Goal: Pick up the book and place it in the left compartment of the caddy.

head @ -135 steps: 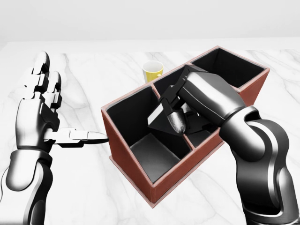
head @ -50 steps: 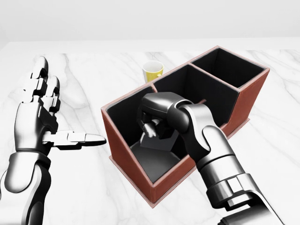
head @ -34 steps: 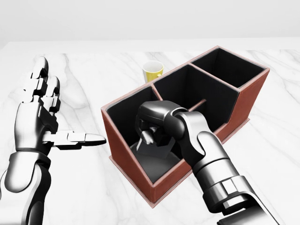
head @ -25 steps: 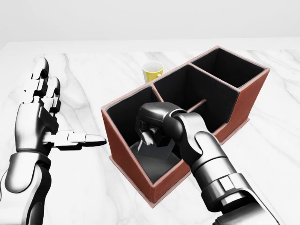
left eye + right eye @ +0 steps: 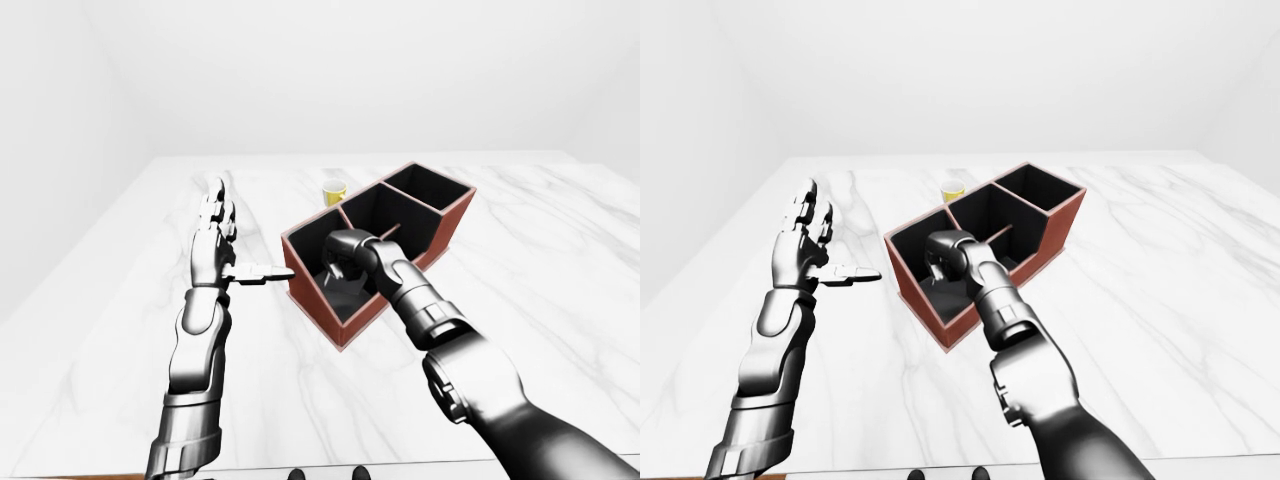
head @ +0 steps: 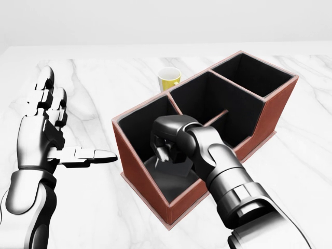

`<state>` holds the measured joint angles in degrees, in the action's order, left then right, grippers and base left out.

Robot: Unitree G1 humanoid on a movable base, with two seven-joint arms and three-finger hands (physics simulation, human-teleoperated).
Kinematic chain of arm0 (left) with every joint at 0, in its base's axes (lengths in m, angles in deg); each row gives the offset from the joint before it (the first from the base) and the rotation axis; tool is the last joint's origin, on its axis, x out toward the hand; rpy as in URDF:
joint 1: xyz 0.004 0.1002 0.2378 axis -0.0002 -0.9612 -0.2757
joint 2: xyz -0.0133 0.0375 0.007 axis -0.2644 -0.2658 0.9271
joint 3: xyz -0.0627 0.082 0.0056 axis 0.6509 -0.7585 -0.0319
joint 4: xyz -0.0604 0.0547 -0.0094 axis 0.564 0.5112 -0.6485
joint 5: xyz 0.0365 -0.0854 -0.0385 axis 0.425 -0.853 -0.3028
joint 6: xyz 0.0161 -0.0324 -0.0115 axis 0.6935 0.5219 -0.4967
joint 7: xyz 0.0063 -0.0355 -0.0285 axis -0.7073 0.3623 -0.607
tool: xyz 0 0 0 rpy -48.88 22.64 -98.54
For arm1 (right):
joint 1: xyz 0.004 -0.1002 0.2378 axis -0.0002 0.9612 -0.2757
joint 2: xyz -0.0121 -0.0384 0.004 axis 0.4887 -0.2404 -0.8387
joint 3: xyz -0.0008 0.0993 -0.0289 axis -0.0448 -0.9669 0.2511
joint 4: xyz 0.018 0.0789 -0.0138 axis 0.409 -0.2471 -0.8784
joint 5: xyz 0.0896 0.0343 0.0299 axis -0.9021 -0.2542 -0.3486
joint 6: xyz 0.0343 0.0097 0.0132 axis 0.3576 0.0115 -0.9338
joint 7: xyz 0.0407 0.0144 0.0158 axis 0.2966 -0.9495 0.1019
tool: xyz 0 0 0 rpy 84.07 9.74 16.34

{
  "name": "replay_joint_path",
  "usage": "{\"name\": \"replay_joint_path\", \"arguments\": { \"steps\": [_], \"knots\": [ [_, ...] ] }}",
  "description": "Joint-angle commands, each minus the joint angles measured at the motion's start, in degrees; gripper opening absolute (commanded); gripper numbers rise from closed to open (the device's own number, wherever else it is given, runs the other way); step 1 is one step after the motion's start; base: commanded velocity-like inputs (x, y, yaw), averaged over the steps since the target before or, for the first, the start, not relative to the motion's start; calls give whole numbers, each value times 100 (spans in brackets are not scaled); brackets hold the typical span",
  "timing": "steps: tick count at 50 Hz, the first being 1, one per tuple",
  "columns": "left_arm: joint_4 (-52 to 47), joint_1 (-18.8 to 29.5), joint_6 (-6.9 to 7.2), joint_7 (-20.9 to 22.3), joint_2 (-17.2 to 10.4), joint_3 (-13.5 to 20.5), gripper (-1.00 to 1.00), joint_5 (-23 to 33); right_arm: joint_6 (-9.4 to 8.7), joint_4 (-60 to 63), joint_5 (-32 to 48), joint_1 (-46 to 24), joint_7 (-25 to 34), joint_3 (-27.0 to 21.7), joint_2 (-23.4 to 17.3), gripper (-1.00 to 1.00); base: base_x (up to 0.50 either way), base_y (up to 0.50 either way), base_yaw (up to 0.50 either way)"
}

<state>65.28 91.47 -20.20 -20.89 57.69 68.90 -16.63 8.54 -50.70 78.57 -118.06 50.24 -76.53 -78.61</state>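
Head view shows my right hand reaching down into the left compartment of the caddy, fingers curled tight round the book, which sits low inside that compartment with its bottom edge close to the floor, though I cannot tell whether it touches. I judge the book to be stiff and fairly light, a thin rigid slab that will not sag, with smooth covers that could slide between my fingers if I loosen my hold unevenly. The sound place to hold it is where I have it, across the upper edge, fingers on one face and thumb on the other, so it hangs plumb between the walls. It looks dark grey, nearly black, flat and plain, with no title or marking I can make out, and it is hard to separate from the black lining of the compartment. My left hand is well apart on the left, over the marble table, fingers spread upward and thumb pointing toward the caddy, holding nothing. A yellow cup stands just beyond the caddy's far wall.
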Motion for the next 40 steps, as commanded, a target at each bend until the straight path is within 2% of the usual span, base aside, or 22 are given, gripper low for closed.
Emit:
{"name": "replay_joint_path", "arguments": {
  "steps": [1, 24, 25, 27, 28, 29, 40],
  "knots": [
    [28, -4, 0, 4, -7, 6, 100, -12, 0, -326, 347, -201, -324, -54, 31, -100, 0, 0, 0],
    [51, 9, 0, -1, -11, 12, 100, -25, 0, -493, 358, -164, -437, -32, 65, -95, 0, 0, 0],
    [59, 13, 0, 0, -12, 12, 100, -26, 0, -500, 378, -166, -460, -24, 59, -86, 0, 0, 0],
    [62, 13, 0, 0, -14, 12, 100, -26, 0, -514, 393, -175, -479, -22, 61, -48, 0, 0, 0],
    [64, 14, 0, 0, -14, 14, 100, -28, 0, -516, 396, -176, -484, -24, 63, -16, 0, 0, 0],
    [61, 16, 0, -1, -16, 17, 100, -30, 0, -514, 406, -167, -481, -20, 67, 100, 0, 0, 0],
    [104, 36, 0, 1, -24, 20, 100, -39, 0, -512, 447, -165, -511, -24, 70, 100, 0, 0, 0]
  ]
}}
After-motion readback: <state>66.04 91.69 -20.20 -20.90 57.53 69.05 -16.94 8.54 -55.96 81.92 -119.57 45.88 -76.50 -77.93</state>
